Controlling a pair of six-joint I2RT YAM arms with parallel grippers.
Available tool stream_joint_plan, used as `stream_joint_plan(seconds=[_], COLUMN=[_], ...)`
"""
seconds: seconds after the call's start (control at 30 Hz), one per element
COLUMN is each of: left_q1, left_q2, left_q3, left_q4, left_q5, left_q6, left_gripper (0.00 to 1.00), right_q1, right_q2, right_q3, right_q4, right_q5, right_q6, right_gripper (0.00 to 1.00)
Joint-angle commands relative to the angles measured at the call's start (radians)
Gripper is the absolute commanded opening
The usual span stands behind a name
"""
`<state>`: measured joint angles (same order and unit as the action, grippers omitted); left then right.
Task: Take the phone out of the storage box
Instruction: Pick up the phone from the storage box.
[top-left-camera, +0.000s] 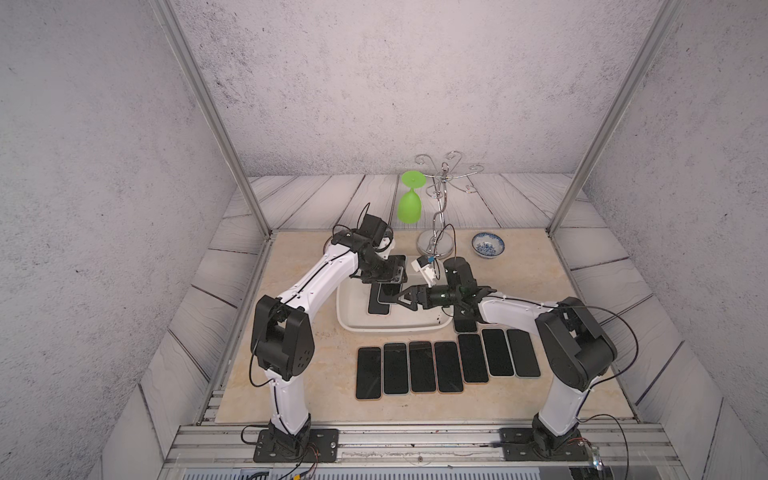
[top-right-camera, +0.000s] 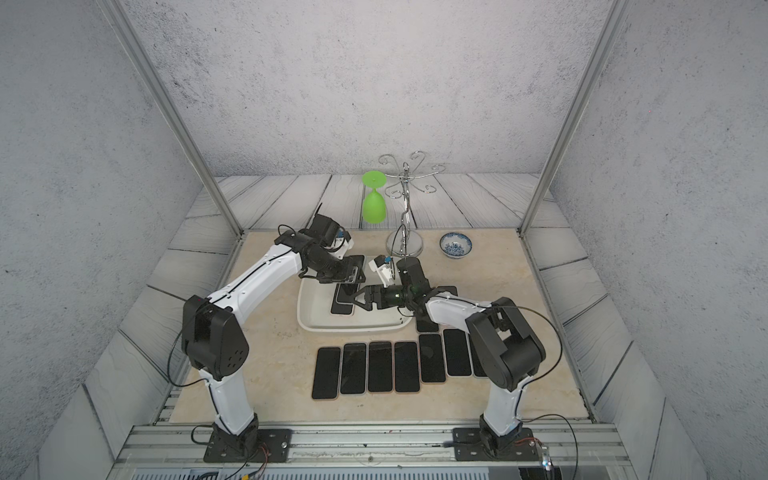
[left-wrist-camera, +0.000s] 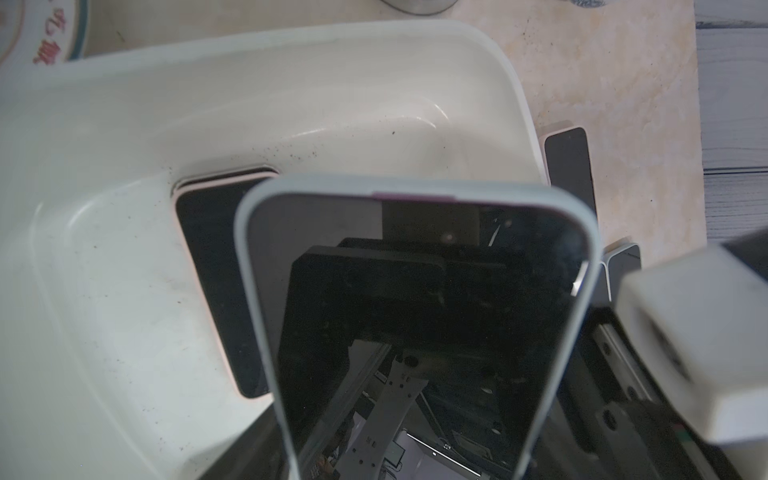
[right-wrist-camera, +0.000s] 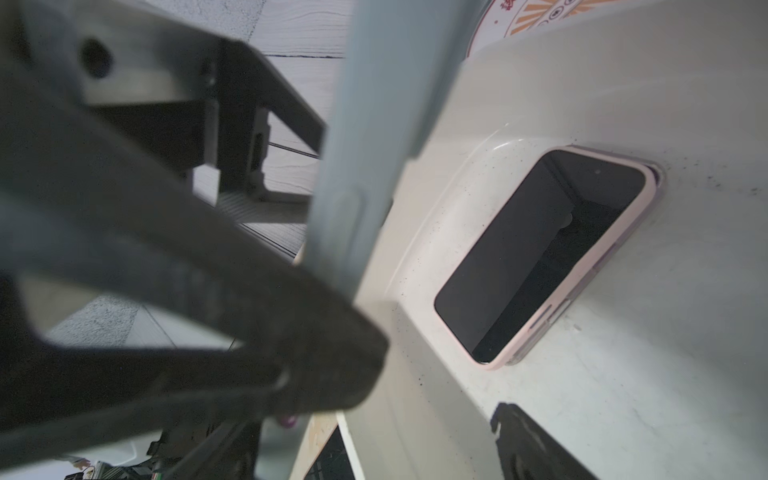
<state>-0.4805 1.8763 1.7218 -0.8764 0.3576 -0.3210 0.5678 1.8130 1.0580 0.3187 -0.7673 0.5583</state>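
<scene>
Now, your left gripper (top-left-camera: 392, 272) is clamped across the width of the grey-cased phone (left-wrist-camera: 415, 311), holding it tilted up over the far end of the storage box (top-left-camera: 390, 328). The phone's long side edge faces the right gripper (top-left-camera: 400, 298), whose spread, empty jaws sit just beside it. A pink-cased phone (right-wrist-camera: 540, 257) lies flat in the box below.

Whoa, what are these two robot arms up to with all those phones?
The left gripper holds a dark-screened phone in a grey-blue case over the shallow white plastic storage box. The right gripper, jaws open, is just beside that phone's long edge. A pink-cased phone lies flat in the box; a row of black phones lies on the table in front.
</scene>
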Motion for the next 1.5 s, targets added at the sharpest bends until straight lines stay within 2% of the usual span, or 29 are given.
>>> stream_joint_plan(seconds=[0.0,0.1,0.17,0.2,0.33,0.37,0.4,0.43,0.5,0.57,0.7,0.83,1.0,1.07,1.17,1.33,1.4,1.47], left_q1=[-0.001,0.000,-0.001,-0.001,0.021,0.029,0.041,0.056,0.095,0.159,0.267,0.271,0.262,0.252,0.243,0.229,0.220,0.208], left_q2=[-0.062,-0.084,-0.093,-0.097,-0.120,-0.126,-0.135,-0.144,-0.178,-0.237,-0.382,-0.452,-0.444,-0.448,-0.477,-0.515,-0.522,-0.524], left_q3=[-0.031,-0.061,-0.074,-0.078,-0.096,-0.105,-0.119,-0.129,-0.171,-0.261,-0.527,-0.732,-0.853,-0.866,-0.878,-0.900,-0.911,-0.925], left_q4=[0.024,0.037,0.034,0.035,0.069,0.084,0.100,0.117,0.174,0.314,0.780,1.236,1.582,1.640,1.636,1.630,1.628,1.619], left_q5=[0.058,0.074,0.086,0.091,0.162,0.193,0.224,0.254,0.340,0.446,0.648,0.717,0.758,0.764,0.761,0.778,0.784,0.788], left_q6=[-0.036,-0.053,-0.059,-0.061,-0.093,-0.104,-0.119,-0.126,-0.148,-0.213,-0.415,-0.622,-0.790,-0.819,-0.807,-0.797,-0.794,-0.783], left_gripper=[0.35,0.35,0.35,0.35,0.39,0.42,0.53,0.70,0.97,0.98,0.98,0.98,0.98,0.98,0.98,0.99,0.92,0.73], right_q1=[0.001,0.001,0.001,0.001,-0.001,-0.001,-0.001,-0.001,-0.002,-0.011,-0.040,-0.048,-0.048,-0.048,-0.049,-0.043,-0.037,-0.031], right_q2=[0.033,0.054,0.073,0.090,0.127,0.128,0.123,0.111,0.070,0.011,-0.126,-0.209,-0.216,-0.199,-0.169,-0.135,-0.118,-0.098], right_q3=[0.062,0.080,0.095,0.111,0.104,0.092,0.078,0.059,0.029,-0.010,-0.065,-0.062,-0.037,-0.040,-0.049,-0.042,-0.031,-0.021], right_q4=[0.060,0.126,0.168,0.184,0.306,0.349,0.397,0.432,0.440,0.438,0.408,0.398,0.429,0.475,0.575,0.636,0.661,0.718], right_q5=[0.034,0.046,0.029,0.003,-0.069,-0.086,-0.105,-0.113,-0.129,-0.153,-0.213,-0.265,-0.300,-0.298,-0.289,-0.280,-0.283,-0.289], right_q6=[0.021,0.062,0.092,0.114,0.226,0.257,0.292,0.323,0.355,0.384,0.460,0.546,0.637,0.676,0.742,0.774,0.792,0.831], right_gripper=[0.89,0.83,0.75,0.68,0.28,0.19,0.05,0.00,0.00,0.00,0.00,0.00,0.00,0.00,0.00,0.00,0.00,0.00])
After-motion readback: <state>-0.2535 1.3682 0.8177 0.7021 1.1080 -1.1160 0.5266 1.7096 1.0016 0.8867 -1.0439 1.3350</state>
